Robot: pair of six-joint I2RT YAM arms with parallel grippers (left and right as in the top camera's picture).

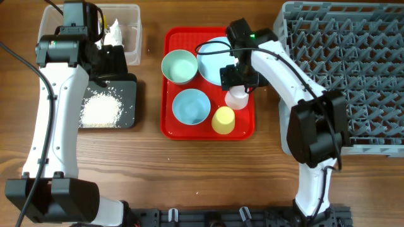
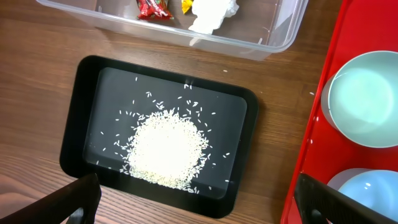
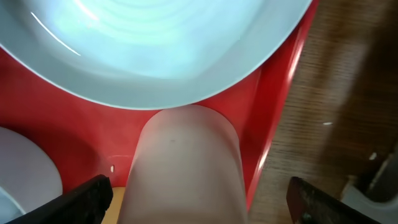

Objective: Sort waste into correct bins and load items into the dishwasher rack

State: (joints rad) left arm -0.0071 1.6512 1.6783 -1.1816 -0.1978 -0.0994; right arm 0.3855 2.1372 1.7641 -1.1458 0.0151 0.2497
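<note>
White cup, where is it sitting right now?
In the overhead view the white cup stands on the right side of the red tray, between the pale blue plate and the yellow cup, just under the right gripper.

Table [image 1: 189, 170]; tub [image 1: 131, 31], black tray [image 1: 129, 94], rack [image 1: 353, 63]

The right arm [image 1: 281, 72] hides part of the plate [image 1: 211, 55] and white cup [image 1: 237, 99]; the rack [image 1: 360, 75] runs off the right edge; the right wrist view blurs the cup
</note>
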